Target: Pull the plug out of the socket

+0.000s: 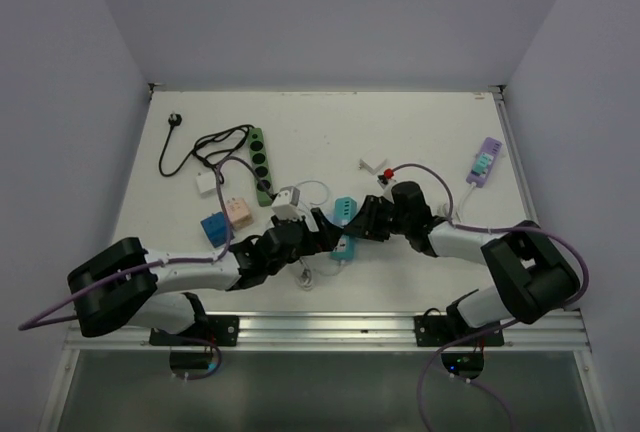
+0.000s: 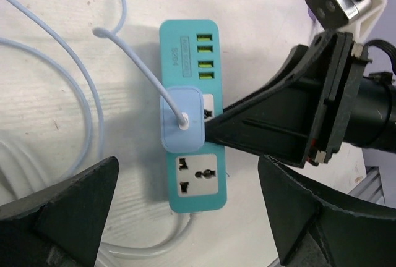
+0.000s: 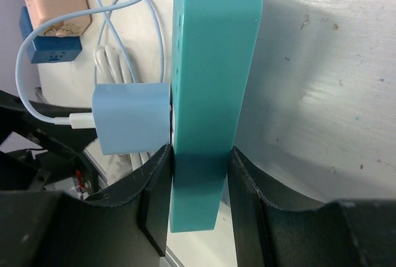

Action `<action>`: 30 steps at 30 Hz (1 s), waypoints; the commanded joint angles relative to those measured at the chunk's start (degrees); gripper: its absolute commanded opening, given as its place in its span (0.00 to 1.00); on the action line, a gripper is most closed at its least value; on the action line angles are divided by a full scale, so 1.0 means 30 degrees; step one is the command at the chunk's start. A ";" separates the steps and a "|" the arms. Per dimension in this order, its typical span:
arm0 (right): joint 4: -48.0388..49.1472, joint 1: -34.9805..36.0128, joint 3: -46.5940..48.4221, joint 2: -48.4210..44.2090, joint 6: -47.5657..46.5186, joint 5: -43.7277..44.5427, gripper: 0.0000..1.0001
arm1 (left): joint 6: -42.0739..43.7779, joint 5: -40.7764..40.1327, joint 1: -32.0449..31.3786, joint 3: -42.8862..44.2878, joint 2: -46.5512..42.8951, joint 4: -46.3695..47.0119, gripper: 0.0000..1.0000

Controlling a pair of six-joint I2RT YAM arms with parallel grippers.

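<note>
My left gripper hangs with jaws spread wide; my right gripper is clamped on the socket

Smooth matt plastic is seen on the rectangular teal socket strip and square pale-blue plug, rough grain on the white tabletop.

Left arm and right arm: white shells, black joints, with purple cables behind the claws. Left claw and right claw: matte black wedge fingers.
</note>
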 commanded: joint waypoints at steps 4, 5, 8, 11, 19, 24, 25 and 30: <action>-0.2694 0.0070 0.0967 -0.1196 -0.2332 0.1059 0.00 | 0.1146 0.0454 0.1092 0.0561 0.0019 0.0688 0.92; -0.3014 0.0070 0.0997 -0.1255 -0.2421 0.1060 0.00 | 0.1234 0.0542 0.1150 0.0998 0.0224 0.0630 0.91; -0.3223 0.0070 0.1056 -0.1314 -0.2597 0.1031 0.00 | 0.1324 0.0835 0.1412 0.1848 0.1597 0.0250 0.88; -0.3281 0.0070 0.0997 -0.1401 -0.2627 0.0943 0.00 | 0.1177 0.1712 0.1764 0.2260 0.2536 0.0598 0.83; -0.3370 0.0070 0.0821 -0.1490 -0.2686 0.1177 0.00 | -0.0167 0.2680 0.1912 0.2937 0.4034 0.0483 0.70; -0.3194 0.0070 0.0763 -0.1344 -0.2656 0.1265 0.00 | -0.0785 0.3559 0.2000 0.2818 0.4386 0.1331 0.49; -0.3193 0.0070 0.0734 -0.1343 -0.2656 0.1323 0.00 | -0.0931 0.3647 0.2000 0.2819 0.4386 0.1391 0.45; -0.3953 0.0070 0.0645 -0.1490 -0.2890 0.2695 0.00 | -0.1079 0.3327 0.2029 0.2585 0.3743 0.1041 0.08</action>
